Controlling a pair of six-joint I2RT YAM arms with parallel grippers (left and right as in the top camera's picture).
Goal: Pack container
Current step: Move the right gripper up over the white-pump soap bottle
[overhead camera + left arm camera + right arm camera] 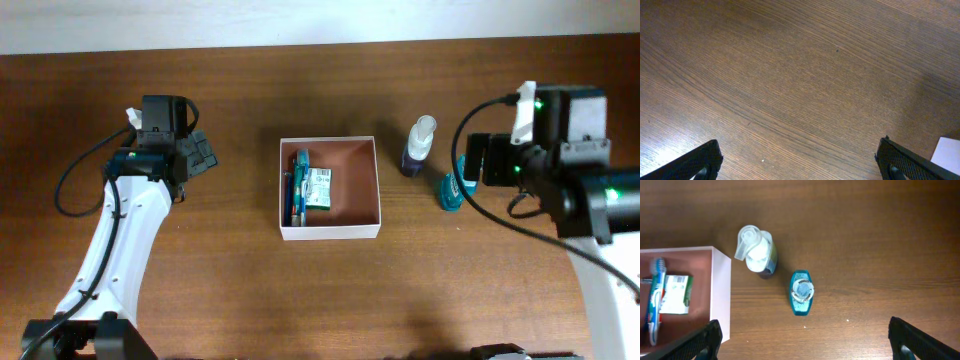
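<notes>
While the right gripper (805, 342) hovers wide open and empty, the teal bottle (802, 292) stands just right of the container (722, 300), centred under those jaws, clearly the nearer tool.

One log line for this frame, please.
container: toothbrush, small box inside | outside: spray bottle, teal bottle | left gripper: open, empty | right gripper: open, empty

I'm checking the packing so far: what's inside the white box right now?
Inside the box, a toothbrush lies along the left wall with a small green-and-white packet beside it; the right half is bare. Anything underneath those two is covered.
</notes>
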